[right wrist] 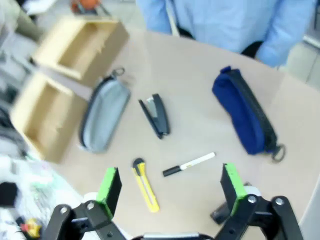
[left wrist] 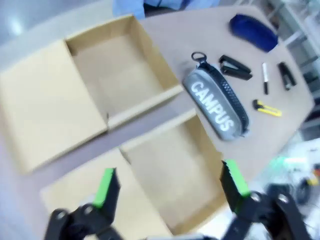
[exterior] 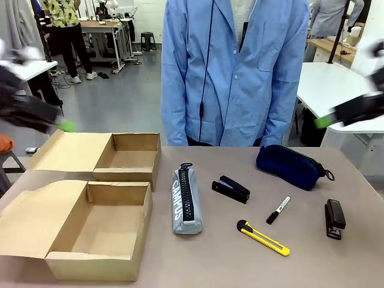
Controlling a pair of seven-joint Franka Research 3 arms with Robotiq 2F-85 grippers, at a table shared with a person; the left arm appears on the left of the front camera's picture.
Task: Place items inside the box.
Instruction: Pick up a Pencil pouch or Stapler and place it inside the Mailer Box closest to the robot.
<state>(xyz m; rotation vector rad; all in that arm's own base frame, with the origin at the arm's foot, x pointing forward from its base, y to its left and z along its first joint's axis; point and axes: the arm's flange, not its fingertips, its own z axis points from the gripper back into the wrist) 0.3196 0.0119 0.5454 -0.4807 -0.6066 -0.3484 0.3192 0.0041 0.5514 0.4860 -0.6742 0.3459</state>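
Note:
Two open cardboard boxes sit at the table's left, a far one (exterior: 129,157) and a near one (exterior: 99,231), both empty. Right of them lie a grey zipped pencil case (exterior: 186,200), a black stapler (exterior: 231,189), a marker (exterior: 278,210), a yellow-and-black utility knife (exterior: 263,237), a second stapler (exterior: 334,219) and a dark blue pouch (exterior: 291,166). My left gripper (left wrist: 170,185) hangs open high above the near box (left wrist: 175,170). My right gripper (right wrist: 170,186) is open high above the knife (right wrist: 145,185) and marker (right wrist: 189,164). Both are blurred.
A person in a light blue coat (exterior: 234,72) stands at the far edge of the table, hands out of sight. White tables stand behind at the left and right. Both box lids lie folded out flat to the left.

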